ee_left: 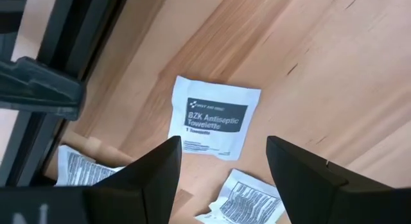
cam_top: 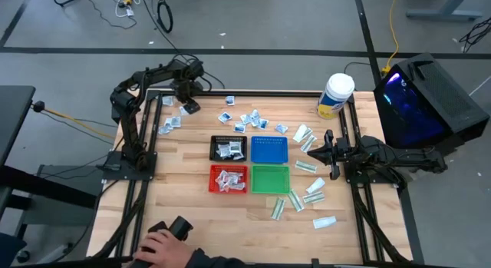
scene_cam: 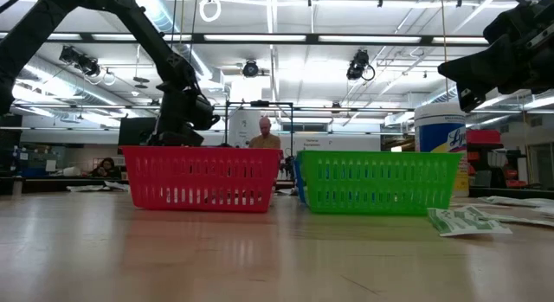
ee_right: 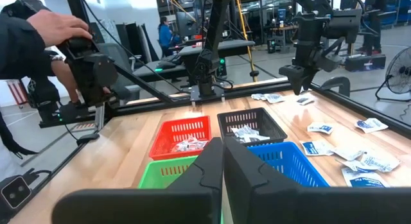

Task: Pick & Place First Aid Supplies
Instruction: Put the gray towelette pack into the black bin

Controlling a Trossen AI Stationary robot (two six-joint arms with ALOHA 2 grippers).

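Note:
Several white first aid packets lie flat on the wooden table: squarish ones [cam_top: 249, 120] at the far middle, longer white-and-green ones [cam_top: 311, 193] on the right. My left gripper [cam_top: 186, 97] hangs open at the far left, pointing down, above a white antiseptic towelette packet [ee_left: 215, 118], which lies flat between and beyond the fingertips, untouched. Two more packets [ee_left: 247, 201] lie beside it. My right gripper [cam_top: 330, 151] waits shut and level at the right edge, its fingers [ee_right: 223, 161] closed together on nothing.
Four mesh trays stand mid-table: black [cam_top: 215, 139] and red [cam_top: 212, 180] hold packets, beside blue [cam_top: 269, 149] and green [cam_top: 270, 179]. A white jar [cam_top: 336, 95] stands far right. A person's hand [cam_top: 163, 241] holds a black device at the near edge.

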